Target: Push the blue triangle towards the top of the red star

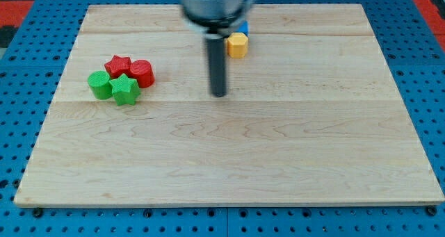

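Observation:
The red star (117,64) lies at the view's left, in a tight cluster with other blocks. A blue block (244,28), mostly hidden behind the arm and the yellow block, shows only as a small corner near the view's top centre; its shape cannot be made out. My tip (219,94) rests on the board well to the right of the red star and below-left of the blue block, touching no block.
A red cylinder (142,72), a green star (124,89) and a green round block (100,84) touch the red star. A yellow block (237,45) sits just below the blue one. The wooden board (229,160) lies on a blue pegboard.

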Motion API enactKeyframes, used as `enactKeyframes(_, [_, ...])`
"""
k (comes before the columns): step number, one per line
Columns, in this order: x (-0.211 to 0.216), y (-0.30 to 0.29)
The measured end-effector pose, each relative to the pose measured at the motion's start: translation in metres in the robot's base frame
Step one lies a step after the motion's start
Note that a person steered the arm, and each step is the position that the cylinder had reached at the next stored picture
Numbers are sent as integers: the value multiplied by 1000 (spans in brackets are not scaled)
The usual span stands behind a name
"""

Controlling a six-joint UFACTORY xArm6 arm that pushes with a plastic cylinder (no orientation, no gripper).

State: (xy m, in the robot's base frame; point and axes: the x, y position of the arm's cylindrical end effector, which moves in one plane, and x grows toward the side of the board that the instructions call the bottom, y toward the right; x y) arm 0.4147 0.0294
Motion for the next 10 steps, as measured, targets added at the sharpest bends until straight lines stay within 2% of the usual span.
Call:
enactKeyframes(1, [-41, 68])
enactKeyframes(4, [-60, 75])
enactKeyframes(7, [-97, 97])
enactKeyframes(8, [-96, 128])
enactKeyframes(9, [-121, 137])
enactKeyframes(10, [-156, 62])
